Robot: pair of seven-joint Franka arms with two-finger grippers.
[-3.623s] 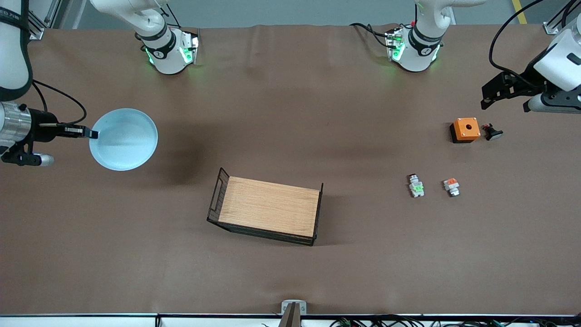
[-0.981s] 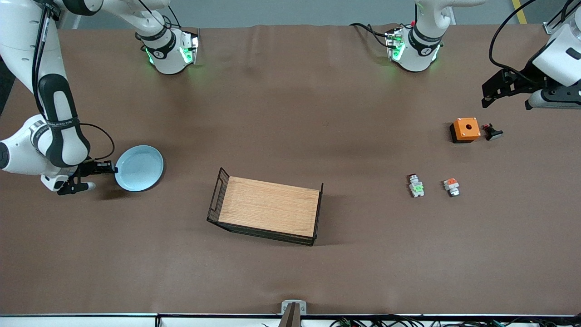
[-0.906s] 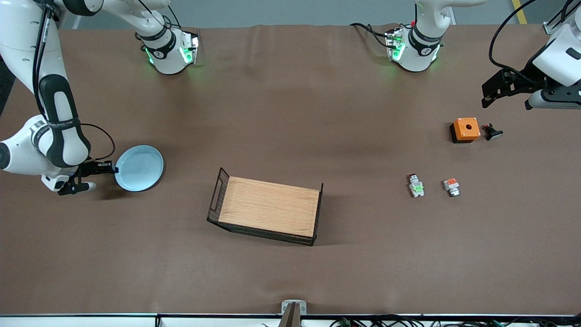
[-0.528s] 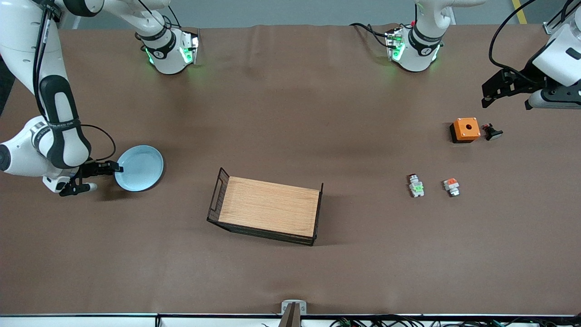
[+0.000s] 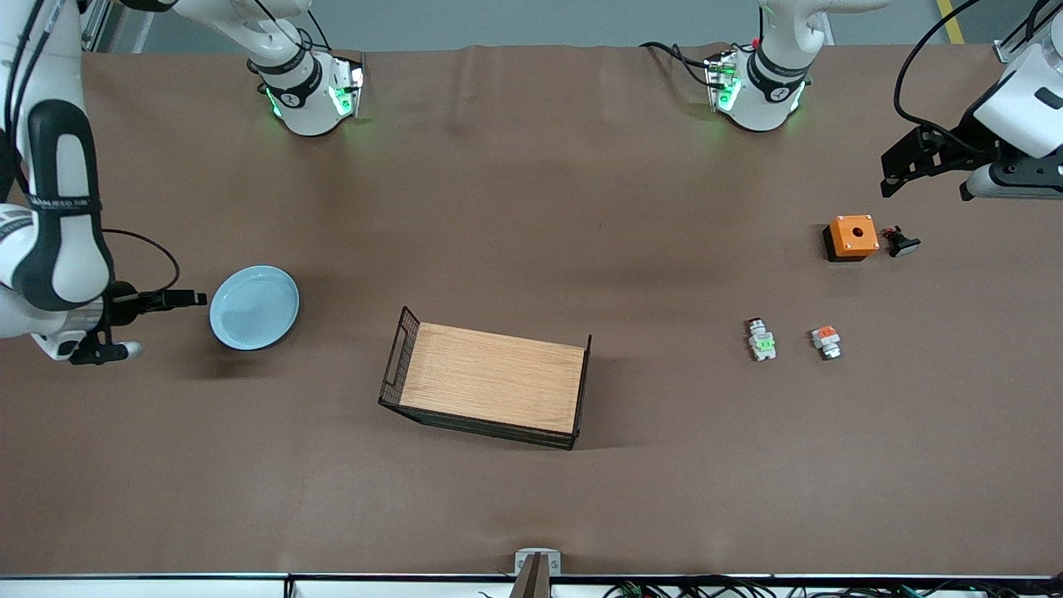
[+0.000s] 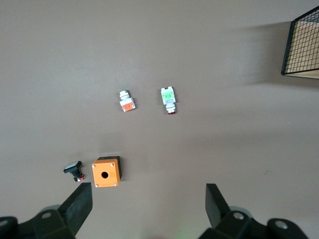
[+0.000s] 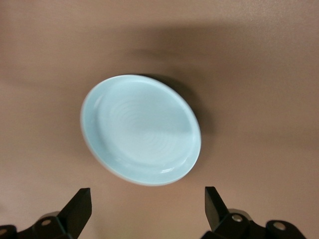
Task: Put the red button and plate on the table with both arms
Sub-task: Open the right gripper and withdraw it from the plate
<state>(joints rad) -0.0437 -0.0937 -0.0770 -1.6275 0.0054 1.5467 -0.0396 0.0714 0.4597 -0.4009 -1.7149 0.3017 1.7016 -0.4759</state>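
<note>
Right hand [image 5: 196,297] wide open (empty)

Your table [image 5: 531,208] wears a matt brown cloth, smooth apart from faint creases near the arms' edge. On it the plate [image 5: 254,307] shows a glossy pale blue glaze, with faint rings in its well and a soft sheen in the right wrist view. The tray [image 5: 498,378] has a floor of light wood, matt with a fine grain, and ends of thin black wire mesh. The orange box [image 5: 852,236] looks like smooth plastic, as do the red button [image 5: 761,340] and the orange-blocked piece [image 5: 825,342]. Both arms [image 5: 58,216] carry glossy white shells with black caps; their grippers [image 6: 149,209] look matt black.
</note>
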